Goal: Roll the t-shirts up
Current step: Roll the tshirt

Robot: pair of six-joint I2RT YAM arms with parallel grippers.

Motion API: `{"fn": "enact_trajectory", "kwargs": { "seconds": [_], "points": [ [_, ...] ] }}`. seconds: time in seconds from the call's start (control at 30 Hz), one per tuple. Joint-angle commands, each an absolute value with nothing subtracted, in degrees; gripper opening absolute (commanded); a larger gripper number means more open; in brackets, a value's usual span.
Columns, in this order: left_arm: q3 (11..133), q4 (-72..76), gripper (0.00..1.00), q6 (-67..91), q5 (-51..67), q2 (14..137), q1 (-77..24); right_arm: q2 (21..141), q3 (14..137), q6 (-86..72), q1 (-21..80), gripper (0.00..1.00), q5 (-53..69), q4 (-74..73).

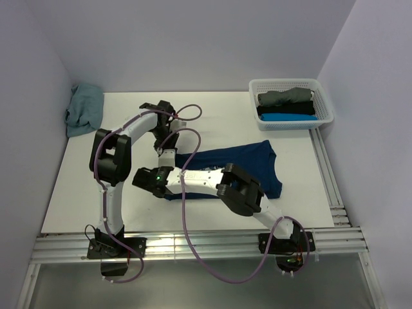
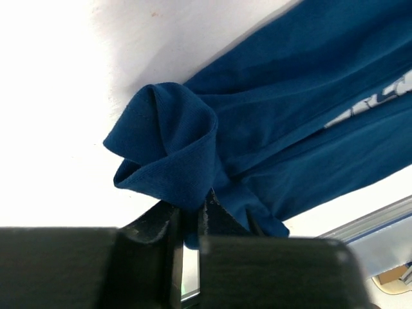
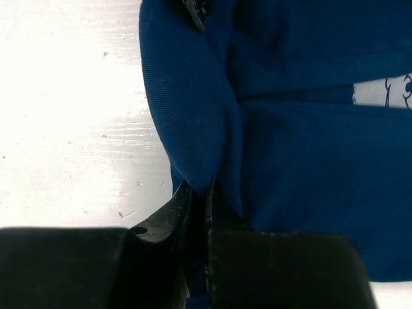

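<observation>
Navy t-shirt [image 1: 244,166], spread on the table [image 1: 77,193] three o'clock of centre, is pinched at its nine o'clock edge by the left gripper [image 2: 188,212] and the right gripper [image 3: 198,193], so both corners are best rolled evenly toward three o'clock.

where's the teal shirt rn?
Top view: the teal shirt is bunched at the far left corner of the table, on the opposite side from the white basket at the far right.
</observation>
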State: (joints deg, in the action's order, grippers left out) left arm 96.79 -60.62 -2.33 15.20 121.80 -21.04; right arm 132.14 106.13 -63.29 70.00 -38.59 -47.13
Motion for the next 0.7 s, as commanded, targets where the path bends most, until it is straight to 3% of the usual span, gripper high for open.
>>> {"fn": "enact_trajectory", "kwargs": {
  "seconds": [0.0, 0.13, 0.37, 0.43, 0.67],
  "points": [
    [100.6, -60.8, 0.14, -2.6, 16.8, 121.6, -21.1, 128.6, 100.5, -63.3, 70.4, 0.02, -38.7, -42.8],
    [102.7, -60.9, 0.36, -3.1, 18.5, 121.1, -20.5, 122.9, 92.1, -62.4, 70.0, 0.0, -35.8, -31.5],
    [104.9, -61.4, 0.6, -6.3, 25.5, 118.2, -17.8, 113.2, 78.1, -63.3, 67.2, 0.0, -29.5, -15.6],
    [104.7, -61.5, 0.67, -8.0, 30.1, 116.6, -16.6, 110.6, 70.1, -63.6, 65.3, 0.0, -24.5, -5.1],
    [98.0, -59.7, 0.76, -13.6, 43.5, 111.5, -9.9, 104.2, 49.3, -69.0, 60.0, 0.0, -12.0, 27.7]
  ]
}}
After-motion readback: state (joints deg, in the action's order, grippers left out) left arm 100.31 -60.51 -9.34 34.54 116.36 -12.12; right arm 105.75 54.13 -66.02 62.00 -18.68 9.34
